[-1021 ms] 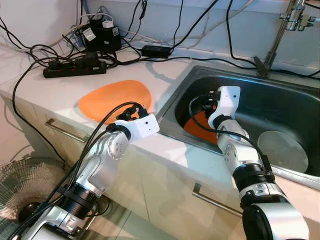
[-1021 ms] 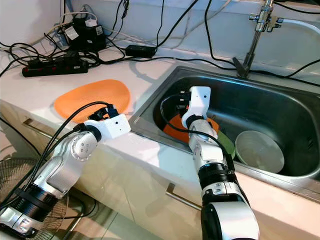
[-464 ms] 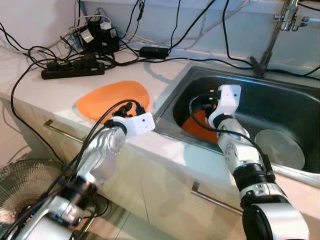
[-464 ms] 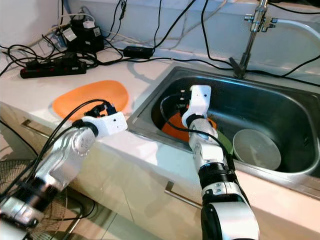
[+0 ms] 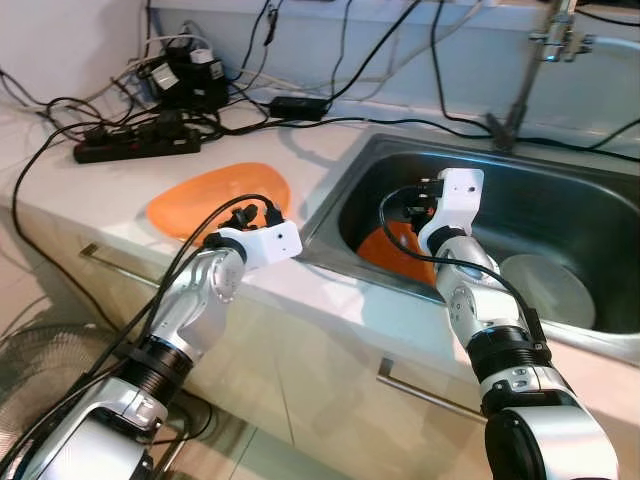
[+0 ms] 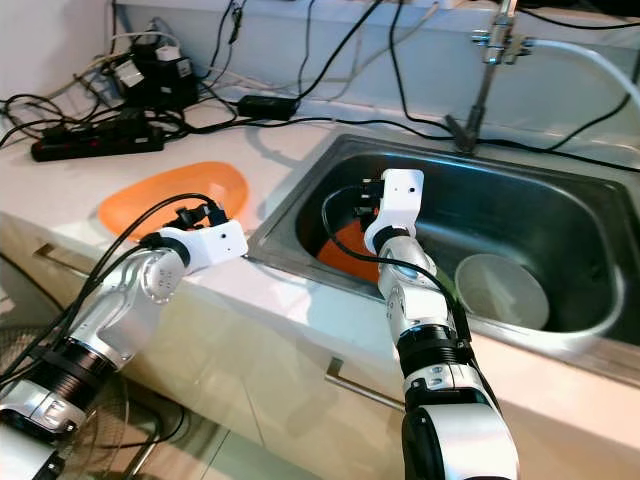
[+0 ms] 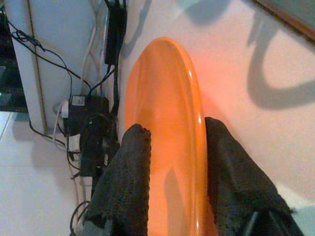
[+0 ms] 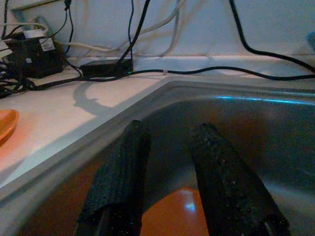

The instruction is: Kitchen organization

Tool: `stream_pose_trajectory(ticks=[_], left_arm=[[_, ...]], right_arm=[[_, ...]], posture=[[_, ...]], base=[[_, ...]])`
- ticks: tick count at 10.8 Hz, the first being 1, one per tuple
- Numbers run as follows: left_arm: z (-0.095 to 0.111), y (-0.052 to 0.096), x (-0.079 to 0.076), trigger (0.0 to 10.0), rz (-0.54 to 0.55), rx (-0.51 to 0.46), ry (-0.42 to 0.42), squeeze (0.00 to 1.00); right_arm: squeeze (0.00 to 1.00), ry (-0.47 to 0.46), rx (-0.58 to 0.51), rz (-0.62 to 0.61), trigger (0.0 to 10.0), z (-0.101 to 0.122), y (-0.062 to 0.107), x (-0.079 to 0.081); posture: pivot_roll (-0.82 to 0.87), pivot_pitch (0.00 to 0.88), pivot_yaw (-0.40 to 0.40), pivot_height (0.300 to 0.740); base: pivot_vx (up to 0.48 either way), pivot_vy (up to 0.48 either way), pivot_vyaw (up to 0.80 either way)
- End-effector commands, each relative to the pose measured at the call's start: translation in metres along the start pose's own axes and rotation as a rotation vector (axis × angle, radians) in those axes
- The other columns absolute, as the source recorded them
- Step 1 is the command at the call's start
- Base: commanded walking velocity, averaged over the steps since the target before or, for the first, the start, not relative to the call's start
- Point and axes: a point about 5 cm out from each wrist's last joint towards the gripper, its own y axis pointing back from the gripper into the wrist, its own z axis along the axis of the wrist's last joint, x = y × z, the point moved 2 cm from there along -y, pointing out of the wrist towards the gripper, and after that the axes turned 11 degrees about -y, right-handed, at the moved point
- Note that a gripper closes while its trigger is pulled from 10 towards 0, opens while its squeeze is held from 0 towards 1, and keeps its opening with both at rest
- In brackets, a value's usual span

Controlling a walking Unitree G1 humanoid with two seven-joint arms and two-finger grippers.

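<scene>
An orange plate [image 5: 215, 200] lies flat on the white counter, left of the sink. My left gripper [image 7: 177, 129] hovers at its near right edge, open, one finger on each side of the plate's rim. A second orange plate [image 5: 385, 250] leans in the left end of the steel sink [image 5: 330, 210]. My right gripper [image 8: 170, 130] hangs inside the sink just above that plate, open with nothing between its fingers. A round whitish dish [image 5: 545, 290] lies in the sink to the right. A green edge [image 6: 452, 300] peeks out beside my right forearm.
A black power strip [image 5: 135, 148], adapters and many cables crowd the back of the counter. The faucet [image 5: 520, 80] rises behind the sink. A floor fan [image 5: 40, 370] stands low on the left. Drawer handles [image 5: 420, 390] run under the counter's front edge.
The view has shifted a little. My left arm has changed pose, with its gripper staying at the plate's near edge. The right arm has not moved.
</scene>
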Motion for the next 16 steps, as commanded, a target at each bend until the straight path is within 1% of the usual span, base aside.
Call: stream_pose_trajectory(ticks=[1,8,9,12,16], left_arm=[[-0.003,-0.001,-0.015,0.0,-0.057,0.009,-0.009,0.00],[-0.005,-0.001,-0.017,0.0,-0.068,0.010,-0.012,0.00],[-0.006,-0.001,-0.017,10.0,-0.067,0.012,-0.012,0.00],[-0.008,-0.001,-0.011,10.0,-0.030,0.022,-0.011,0.00],[-0.016,-0.003,-0.006,10.0,-0.028,0.043,-0.019,0.00]], right_arm=[[0.00,-0.010,0.001,-0.002,10.0,0.001,0.001,0.000],[0.00,-0.031,0.007,-0.005,10.0,0.000,0.001,-0.001],[0.00,-0.032,0.008,-0.006,10.0,0.000,0.001,-0.001],[0.00,-0.036,0.009,-0.007,10.0,0.000,0.001,-0.001],[0.00,-0.044,0.013,-0.009,10.0,0.000,0.000,-0.002]], posture=[[0.13,0.000,0.070,0.740],[0.14,0.000,0.066,0.740],[0.14,0.000,0.065,0.740],[0.14,0.000,0.065,0.740],[0.14,0.000,0.065,0.740]], base=[[0.000,0.000,0.00],[0.000,0.000,0.00],[0.000,0.000,0.00],[0.000,0.000,0.00],[0.000,0.000,0.00]])
